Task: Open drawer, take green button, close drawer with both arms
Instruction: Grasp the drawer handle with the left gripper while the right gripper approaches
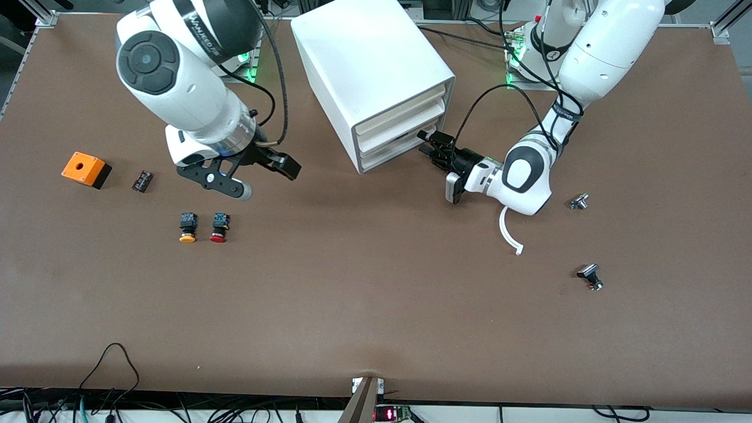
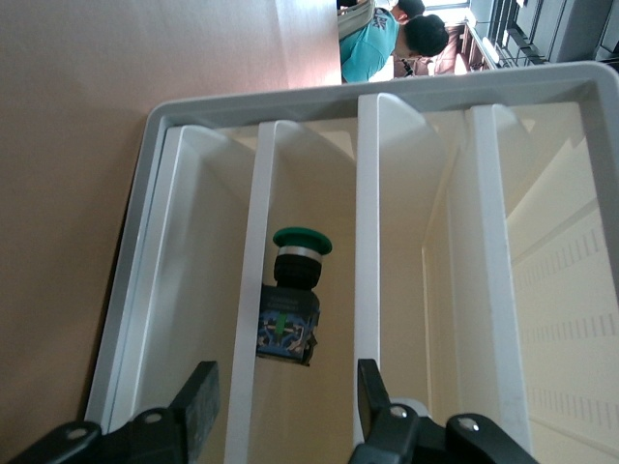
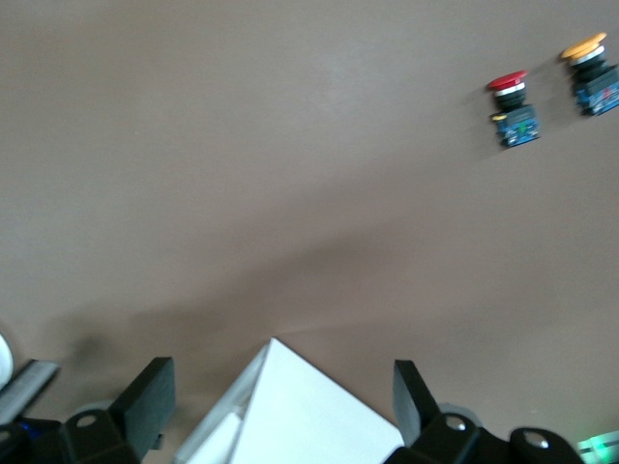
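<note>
The white cabinet (image 1: 370, 64) stands at the table's middle, far from the front camera. Its lowest drawer (image 1: 395, 154) looks pushed in or nearly so. My left gripper (image 1: 424, 144) is open right in front of the drawer fronts, level with the second drawer from the bottom. In the left wrist view its open fingers (image 2: 198, 398) frame the drawer's lip (image 2: 253, 290). Inside lies the green-capped button (image 2: 295, 290). My right gripper (image 1: 267, 181) is open and empty, over the table beside the cabinet. In the right wrist view the gripper (image 3: 279, 396) frames a cabinet corner (image 3: 290, 416).
An orange-capped button (image 1: 187, 228) and a red-capped button (image 1: 219, 228) lie toward the right arm's end, with an orange box (image 1: 85, 169) and a small black part (image 1: 142, 180). Two metal parts (image 1: 579, 202) (image 1: 590, 276) and a white curved strip (image 1: 510, 232) lie toward the left arm's end.
</note>
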`<state>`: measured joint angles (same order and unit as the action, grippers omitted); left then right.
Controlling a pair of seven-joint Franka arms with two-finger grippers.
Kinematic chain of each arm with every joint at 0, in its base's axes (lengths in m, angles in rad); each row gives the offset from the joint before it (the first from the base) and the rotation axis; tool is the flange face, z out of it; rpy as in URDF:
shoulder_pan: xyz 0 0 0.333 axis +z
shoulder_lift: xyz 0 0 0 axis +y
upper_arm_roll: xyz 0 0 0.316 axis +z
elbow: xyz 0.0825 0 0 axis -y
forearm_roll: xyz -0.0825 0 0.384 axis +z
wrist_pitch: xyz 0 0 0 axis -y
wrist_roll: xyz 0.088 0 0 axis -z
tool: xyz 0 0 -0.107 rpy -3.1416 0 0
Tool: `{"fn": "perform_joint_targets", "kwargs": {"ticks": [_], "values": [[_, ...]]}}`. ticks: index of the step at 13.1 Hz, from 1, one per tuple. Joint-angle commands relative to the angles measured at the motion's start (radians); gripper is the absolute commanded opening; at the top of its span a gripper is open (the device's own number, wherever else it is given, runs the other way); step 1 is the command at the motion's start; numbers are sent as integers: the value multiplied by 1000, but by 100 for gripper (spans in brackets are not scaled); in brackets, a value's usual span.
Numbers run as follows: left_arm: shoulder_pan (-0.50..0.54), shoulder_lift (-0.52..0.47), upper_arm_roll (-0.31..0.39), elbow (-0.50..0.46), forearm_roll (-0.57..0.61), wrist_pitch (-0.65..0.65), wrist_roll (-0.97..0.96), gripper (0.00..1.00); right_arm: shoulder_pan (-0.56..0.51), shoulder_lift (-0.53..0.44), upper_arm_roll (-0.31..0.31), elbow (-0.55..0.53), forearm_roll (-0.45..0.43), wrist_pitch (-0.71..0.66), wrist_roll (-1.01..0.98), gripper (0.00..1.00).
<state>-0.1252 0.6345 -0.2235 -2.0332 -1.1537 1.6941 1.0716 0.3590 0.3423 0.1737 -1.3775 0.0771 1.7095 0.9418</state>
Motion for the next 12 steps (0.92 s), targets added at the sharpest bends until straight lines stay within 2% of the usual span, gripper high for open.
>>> {"fn": "perform_joint_targets", "kwargs": {"ticks": [1, 3, 7, 9, 11, 12], "values": [[-10, 2, 3, -41, -29, 15, 50, 64, 47, 79, -7, 116, 12, -13, 101, 100], [-11, 22, 1, -51, -31, 19, 89, 58, 78, 109, -7, 153, 10, -10, 156, 100], [-51, 22, 1, -85, -32, 56, 90, 57, 133, 176, -8, 239, 9, 16, 258, 100], [-62, 19, 1, -111, -60, 73, 90, 56, 149, 187, -8, 245, 9, 39, 290, 100], [-64, 19, 1, -111, -60, 75, 90, 40, 164, 198, -8, 250, 7, 56, 314, 100], [-62, 19, 1, -111, -58, 73, 115, 12, 167, 201, -8, 250, 7, 70, 325, 100]]}}
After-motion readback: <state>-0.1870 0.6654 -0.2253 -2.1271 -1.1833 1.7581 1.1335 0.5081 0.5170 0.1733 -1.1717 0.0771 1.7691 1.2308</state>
